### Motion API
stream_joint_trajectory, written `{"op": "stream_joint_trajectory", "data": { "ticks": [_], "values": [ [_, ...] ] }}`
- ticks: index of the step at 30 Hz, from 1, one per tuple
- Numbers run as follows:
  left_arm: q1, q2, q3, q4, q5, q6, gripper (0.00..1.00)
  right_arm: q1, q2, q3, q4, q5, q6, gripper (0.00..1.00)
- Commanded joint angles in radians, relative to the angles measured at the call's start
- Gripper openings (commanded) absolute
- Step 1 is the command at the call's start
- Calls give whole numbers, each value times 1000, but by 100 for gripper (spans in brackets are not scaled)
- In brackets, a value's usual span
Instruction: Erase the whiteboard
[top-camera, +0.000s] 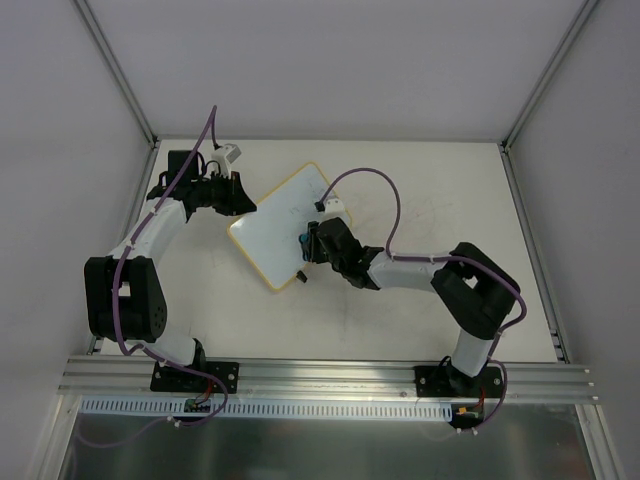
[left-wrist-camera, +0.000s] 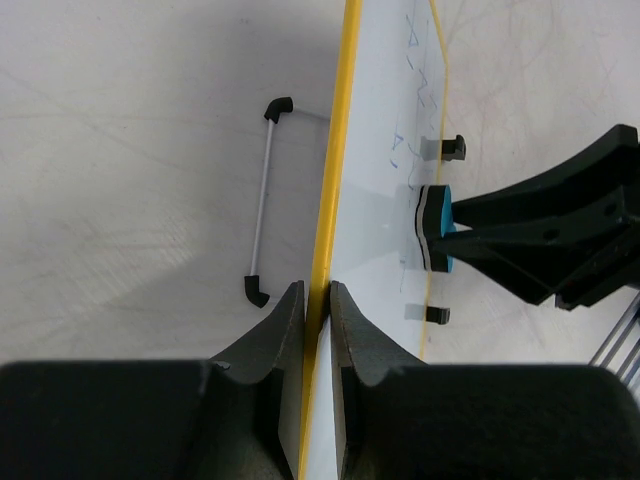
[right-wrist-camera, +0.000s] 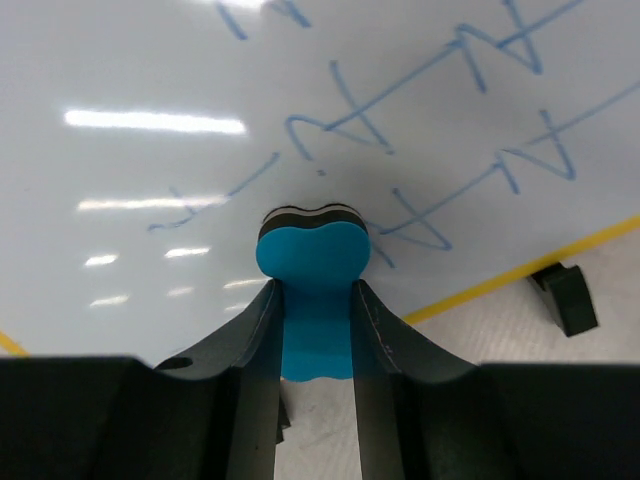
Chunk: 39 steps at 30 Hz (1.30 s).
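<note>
White bench (top-camera: 400, 320), scribbled whiteboard (top-camera: 285, 225).
Pinched at its edge by left end effector (left-wrist-camera: 318, 300); touched by eraser (right-wrist-camera: 312, 250) clenched in right end effector (right-wrist-camera: 312, 300).

White arms (top-camera: 157, 233) with black joints, black tools (left-wrist-camera: 318, 300) and purple cables (top-camera: 400, 210).

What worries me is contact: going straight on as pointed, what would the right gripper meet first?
The white yellow-rimmed whiteboard; the blue eraser block between the right gripper's fingers probably touches it.
</note>
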Motion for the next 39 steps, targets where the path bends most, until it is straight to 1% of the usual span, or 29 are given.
{"op": "stream_joint_trajectory", "data": {
  "ticks": [1, 6, 9, 10, 14, 19, 27, 29, 36, 39],
  "values": [
    [-4, -18, 13, -51, -16, 36, 0, -59, 55, -61, -113, 146, 50, 0],
    [-4, -15, 11, -55, -16, 36, 0, -60, 59, -59, -113, 117, 44, 0],
    [-5, -21, 11, -58, -19, 38, 0, -37, 41, -29, -113, 120, -23, 0],
    [-4, -21, 13, -58, -22, 36, 0, -16, 32, -15, -111, 120, -78, 0],
    [-4, -20, 17, -59, -17, 29, 0, 43, 33, 60, -107, 94, -163, 0],
    [-5, -20, 19, -61, -22, 23, 0, 102, 79, 126, -62, -20, -172, 2],
    [-5, -20, 16, -62, -34, 13, 0, 148, 117, 105, 27, -162, -184, 3],
    [-5, -20, 17, -62, -33, 9, 0, 158, 116, 88, 59, -181, -183, 3],
    [-7, -24, 23, -67, -36, 0, 0, 162, 113, 74, 71, -161, -189, 3],
    [-7, -23, 27, -70, -36, -3, 0, 165, 113, 76, 82, -178, -197, 2]
  ]
}}
